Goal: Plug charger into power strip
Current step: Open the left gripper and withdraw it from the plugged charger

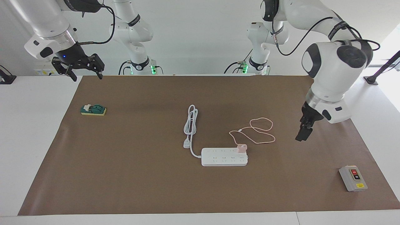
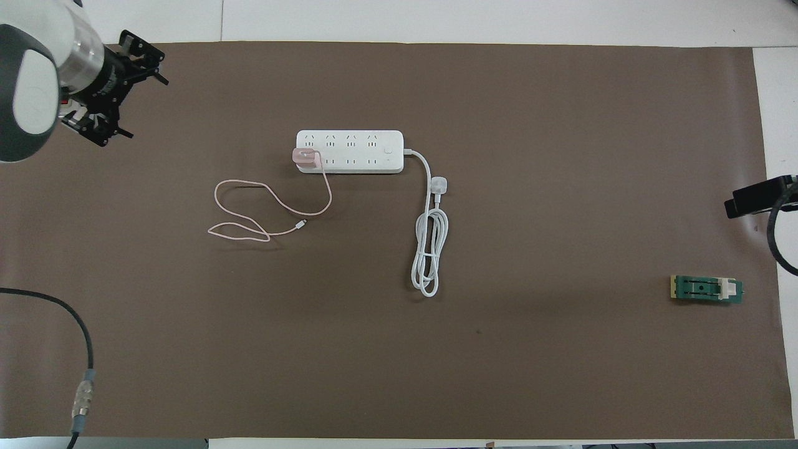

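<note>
The white power strip [image 1: 223, 157] [image 2: 355, 144] lies flat in the middle of the brown mat. The pale-pink charger [image 1: 241, 147] [image 2: 306, 158] sits upright in a socket at the strip's end toward the left arm, in the row nearer the robots. Its thin pink cable [image 1: 259, 131] [image 2: 262, 212] loops loose on the mat nearer the robots. My left gripper [image 1: 302, 136] [image 2: 124, 93] hangs open and empty in the air over bare mat, well apart from the charger toward the left arm's end. My right gripper [image 1: 84, 73] is open, empty and raised over the mat's edge at the right arm's end, waiting.
The strip's thick white cord and white plug [image 1: 190, 125] [image 2: 429, 249] lie coiled beside it. A grey box with red and black buttons [image 1: 353, 178] stands toward the left arm's end. A small green block [image 1: 93, 110] [image 2: 706, 289] lies toward the right arm's end.
</note>
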Controlling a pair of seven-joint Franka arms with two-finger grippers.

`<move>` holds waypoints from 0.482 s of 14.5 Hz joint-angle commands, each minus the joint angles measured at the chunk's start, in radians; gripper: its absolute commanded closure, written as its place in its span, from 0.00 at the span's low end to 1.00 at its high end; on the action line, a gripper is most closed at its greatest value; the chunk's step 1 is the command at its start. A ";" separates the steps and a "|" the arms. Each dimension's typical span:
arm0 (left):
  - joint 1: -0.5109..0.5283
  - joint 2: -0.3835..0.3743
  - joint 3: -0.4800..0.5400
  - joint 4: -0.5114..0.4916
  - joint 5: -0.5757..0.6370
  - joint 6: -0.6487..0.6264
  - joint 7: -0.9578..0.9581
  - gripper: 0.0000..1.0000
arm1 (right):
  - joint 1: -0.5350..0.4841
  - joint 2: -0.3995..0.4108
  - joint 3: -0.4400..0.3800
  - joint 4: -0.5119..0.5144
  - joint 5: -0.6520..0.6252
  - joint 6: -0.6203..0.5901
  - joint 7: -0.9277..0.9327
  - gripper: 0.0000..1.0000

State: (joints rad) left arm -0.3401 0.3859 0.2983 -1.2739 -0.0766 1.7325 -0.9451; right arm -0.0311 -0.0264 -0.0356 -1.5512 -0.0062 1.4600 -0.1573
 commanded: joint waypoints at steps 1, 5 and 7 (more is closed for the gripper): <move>0.047 -0.054 -0.011 -0.015 0.006 -0.017 0.234 0.00 | -0.010 -0.024 0.003 -0.026 0.017 -0.001 0.016 0.00; 0.121 -0.139 -0.013 -0.016 0.008 -0.122 0.599 0.00 | -0.010 -0.024 0.003 -0.027 0.017 -0.001 0.016 0.00; 0.147 -0.185 -0.010 -0.016 0.008 -0.186 0.765 0.00 | -0.010 -0.024 0.003 -0.027 0.017 -0.001 0.016 0.00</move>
State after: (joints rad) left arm -0.2169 0.2592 0.2977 -1.2735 -0.0768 1.6082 -0.3254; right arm -0.0311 -0.0264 -0.0356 -1.5514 -0.0062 1.4600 -0.1573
